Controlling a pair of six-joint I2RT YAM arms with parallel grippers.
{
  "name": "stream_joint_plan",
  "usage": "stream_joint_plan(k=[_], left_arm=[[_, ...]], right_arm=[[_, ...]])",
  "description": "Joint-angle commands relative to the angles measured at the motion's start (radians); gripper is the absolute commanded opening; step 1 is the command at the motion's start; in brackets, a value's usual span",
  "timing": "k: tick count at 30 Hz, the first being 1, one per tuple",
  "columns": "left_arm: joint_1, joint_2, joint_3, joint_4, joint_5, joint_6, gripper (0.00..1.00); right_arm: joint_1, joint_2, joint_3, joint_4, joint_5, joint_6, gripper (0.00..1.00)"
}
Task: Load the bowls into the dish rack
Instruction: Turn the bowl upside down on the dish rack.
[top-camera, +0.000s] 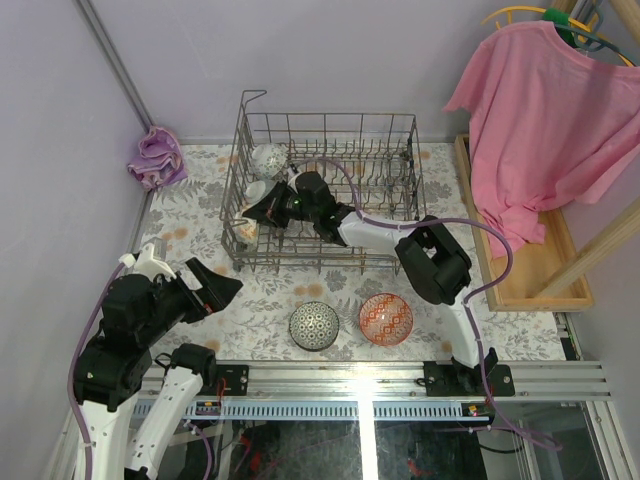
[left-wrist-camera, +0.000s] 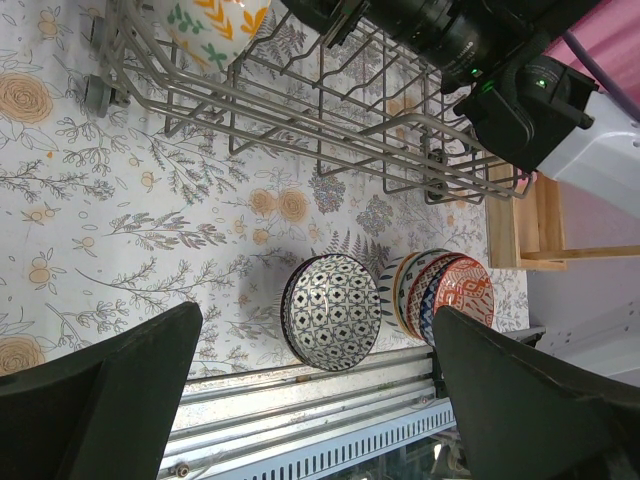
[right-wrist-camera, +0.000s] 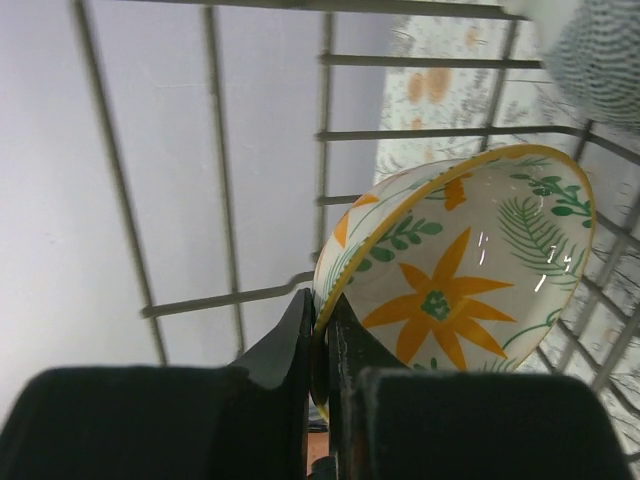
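Pinching floral bowl (right-wrist-camera: 460, 290) by rim, right end effector (right-wrist-camera: 322, 320) held it tilted inside rack (top-camera: 330, 116), left end; left end effector (top-camera: 215, 288) wide, empty, nearest dark bowl (top-camera: 314, 325) on desk (top-camera: 190, 215).

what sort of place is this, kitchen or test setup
Probably a robot test bench, not a kitchen: the dish rack sits on a floral tablecloth by a plain wall, the left arm and right arm bolt to a metal rail, and a pink shirt hangs beside it.
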Motion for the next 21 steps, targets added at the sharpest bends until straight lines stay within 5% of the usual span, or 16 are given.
stream_joint_plan(k=[1,21], left_arm=[[-0.006,-0.001,0.010,-0.025,0.081,0.005,1.00],[-0.006,-0.005,0.015,-0.030,0.078,0.004,1.00]], right_arm=[[0.004,-0.001,0.113,-0.107,0.000,-0.051,0.03],[-0.023,-0.073,0.048,-0.194,-0.014,-0.065,0.09]])
